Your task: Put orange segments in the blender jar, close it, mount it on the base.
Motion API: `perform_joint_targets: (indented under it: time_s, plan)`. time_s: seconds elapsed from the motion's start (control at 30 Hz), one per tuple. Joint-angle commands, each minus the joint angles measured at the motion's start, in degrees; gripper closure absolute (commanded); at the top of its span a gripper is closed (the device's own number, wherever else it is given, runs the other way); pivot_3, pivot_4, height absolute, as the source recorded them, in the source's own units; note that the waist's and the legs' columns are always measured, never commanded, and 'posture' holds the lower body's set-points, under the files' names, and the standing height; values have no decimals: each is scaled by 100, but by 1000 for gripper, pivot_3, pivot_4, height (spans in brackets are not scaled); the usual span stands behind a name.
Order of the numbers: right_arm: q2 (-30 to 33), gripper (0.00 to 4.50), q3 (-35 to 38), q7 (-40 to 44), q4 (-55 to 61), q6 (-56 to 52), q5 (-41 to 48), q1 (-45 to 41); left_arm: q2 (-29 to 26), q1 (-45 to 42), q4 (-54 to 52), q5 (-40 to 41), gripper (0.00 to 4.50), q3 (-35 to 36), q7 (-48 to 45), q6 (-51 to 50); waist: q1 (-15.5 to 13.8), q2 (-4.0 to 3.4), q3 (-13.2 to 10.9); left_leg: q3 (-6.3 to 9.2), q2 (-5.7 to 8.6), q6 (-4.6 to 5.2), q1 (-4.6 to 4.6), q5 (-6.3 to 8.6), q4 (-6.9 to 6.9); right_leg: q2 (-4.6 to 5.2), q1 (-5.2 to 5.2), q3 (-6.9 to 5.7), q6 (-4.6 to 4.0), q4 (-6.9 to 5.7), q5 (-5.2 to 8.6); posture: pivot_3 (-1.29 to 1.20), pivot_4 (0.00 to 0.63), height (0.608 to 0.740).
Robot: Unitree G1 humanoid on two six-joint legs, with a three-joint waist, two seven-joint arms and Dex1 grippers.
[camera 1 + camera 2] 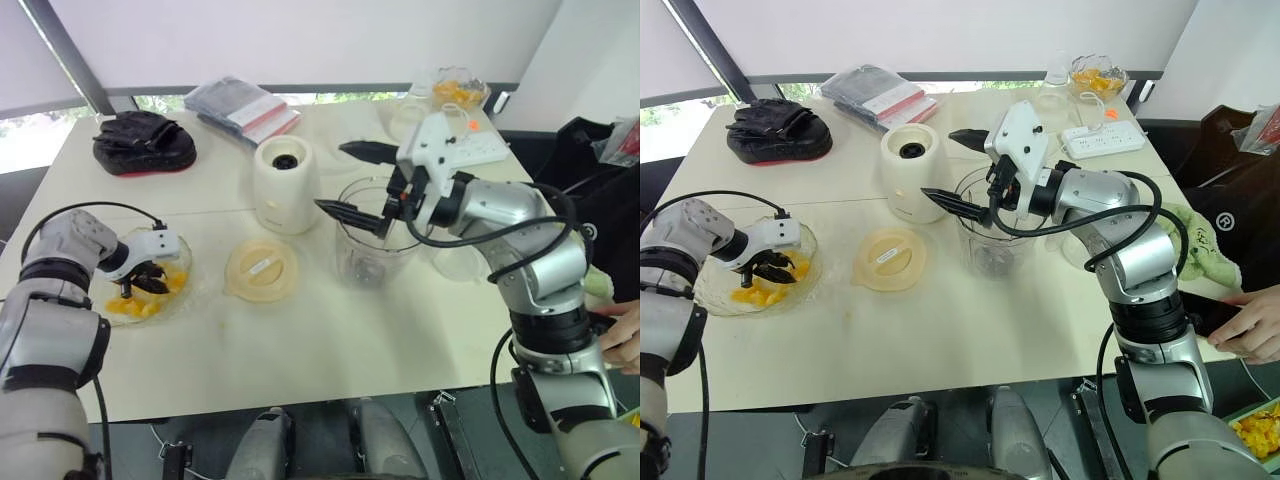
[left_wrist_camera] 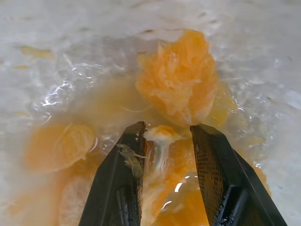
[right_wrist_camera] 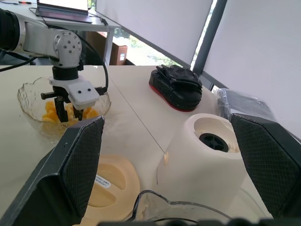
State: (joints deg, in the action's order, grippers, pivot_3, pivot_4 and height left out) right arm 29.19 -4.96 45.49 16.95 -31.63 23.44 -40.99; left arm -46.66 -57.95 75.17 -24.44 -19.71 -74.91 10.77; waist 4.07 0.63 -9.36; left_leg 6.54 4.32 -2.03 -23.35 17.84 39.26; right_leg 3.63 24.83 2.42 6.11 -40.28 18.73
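1. My left gripper (image 2: 167,134) points straight down into one glass bowl (image 1: 190,270). Its jaws are parted, not clamped, and a scrap of pulp lies between them.
2. Orange segments (image 2: 181,80) lie between and just beyond those jaws. I cannot count them.
3. My left arm is bent, with the wrist turned downward.
4. My right gripper (image 1: 358,182) reaches out level from a bent elbow, jaws spread wide and holding nothing.
5. One uncovered blender jar (image 1: 370,255) stands just below those jaws.
6. One base (image 1: 285,185) stands just ahead of their tips.
7. One lid (image 1: 261,268) lies flat beyond, toward the bowl.
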Motion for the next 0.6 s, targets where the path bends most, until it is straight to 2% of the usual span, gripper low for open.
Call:
perform_joint_targets:
  time_s: [0.03,0.5,0.6]
  plan:
    - [26,0,122,23,55,156,11,-161,-189,92,4,-64,2919,-21,-62,5,0,0,0,0,0,0,0,0,0,0,0,0,0,0,0,0,150,740]
    - [4,0,95,21,-7,272,-59,-121,-158,-167,-100,-598,2919,-411,629,483,-7,1,1,0,0,0,0,0,5,0,0,0,0,-6,0,0,150,740]
    - [-4,0,89,0,-22,293,-87,-123,-111,-200,-60,-569,2919,-391,488,434,-7,1,1,0,0,0,0,0,7,0,0,0,0,-7,0,0,150,740]
